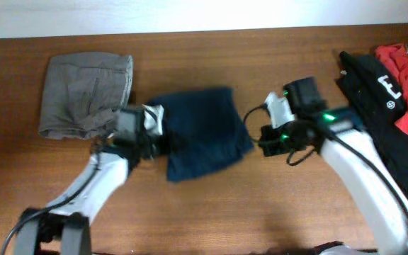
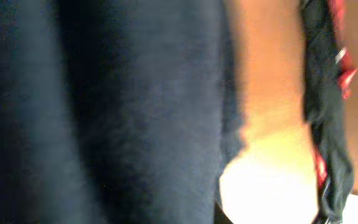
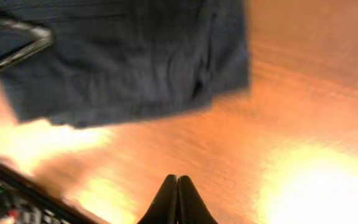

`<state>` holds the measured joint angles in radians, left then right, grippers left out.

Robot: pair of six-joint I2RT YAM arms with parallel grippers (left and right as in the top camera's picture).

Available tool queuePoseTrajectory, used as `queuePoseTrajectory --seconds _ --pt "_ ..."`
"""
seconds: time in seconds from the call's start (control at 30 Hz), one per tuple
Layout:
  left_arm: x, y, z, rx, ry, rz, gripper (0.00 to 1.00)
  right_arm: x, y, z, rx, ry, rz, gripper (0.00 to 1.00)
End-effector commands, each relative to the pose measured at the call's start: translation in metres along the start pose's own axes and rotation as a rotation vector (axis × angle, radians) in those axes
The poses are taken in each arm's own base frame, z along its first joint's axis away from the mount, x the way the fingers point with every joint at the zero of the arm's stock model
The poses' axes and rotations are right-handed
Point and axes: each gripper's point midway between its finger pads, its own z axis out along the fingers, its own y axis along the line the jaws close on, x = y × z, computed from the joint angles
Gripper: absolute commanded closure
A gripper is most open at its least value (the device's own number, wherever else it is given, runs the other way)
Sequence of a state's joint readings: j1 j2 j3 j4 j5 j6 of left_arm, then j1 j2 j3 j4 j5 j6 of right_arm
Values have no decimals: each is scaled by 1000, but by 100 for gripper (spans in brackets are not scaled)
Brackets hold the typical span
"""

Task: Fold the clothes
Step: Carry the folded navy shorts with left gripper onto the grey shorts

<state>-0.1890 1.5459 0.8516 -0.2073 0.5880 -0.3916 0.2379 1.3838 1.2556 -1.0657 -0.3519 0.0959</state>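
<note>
Over the table (image 1: 211,212), navy garment (image 1: 204,131) between left gripper (image 1: 164,142) and right gripper (image 3: 178,182).

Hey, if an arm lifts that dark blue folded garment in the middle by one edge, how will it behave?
Probably floppy: the dark blue garment is held up by the left gripper in soft, uneven folds, so lifting one edge would likely let it unfold and drape. It is likely thin and light. Pushed, it would probably bunch rather than slide whole on the wooden table.

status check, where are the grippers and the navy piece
Left gripper at navy garment left edge, jaws hidden. Right gripper shut, empty, over bare table. Black and red pile far right, apart.
</note>
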Motion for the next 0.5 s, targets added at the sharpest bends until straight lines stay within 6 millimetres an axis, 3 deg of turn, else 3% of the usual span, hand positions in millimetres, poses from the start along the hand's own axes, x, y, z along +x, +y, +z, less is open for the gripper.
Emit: queuePoseTrajectory --seconds 0.0,0.07,0.13,0.17,0.23,0.47 --pt "-94 -35 -61 53 -247 163 99 -3 8 -30 9 -58 -35 96" --pt "-140 -39 -95 41 -368 202 100 2 9 -32 10 -48 -31 96" --pt "-174 -39 -121 19 -458 256 100 5 8 -32 11 -32 -26 96" --pt "-181 -38 -127 11 -478 268 99 6 8 -31 11 -28 -25 96" --pt "-217 -21 -153 -50 -572 280 100 6 8 -31 11 -27 -25 96" --pt "-284 52 -195 -155 -757 264 100 16 7 -31 15 11 -11 96"
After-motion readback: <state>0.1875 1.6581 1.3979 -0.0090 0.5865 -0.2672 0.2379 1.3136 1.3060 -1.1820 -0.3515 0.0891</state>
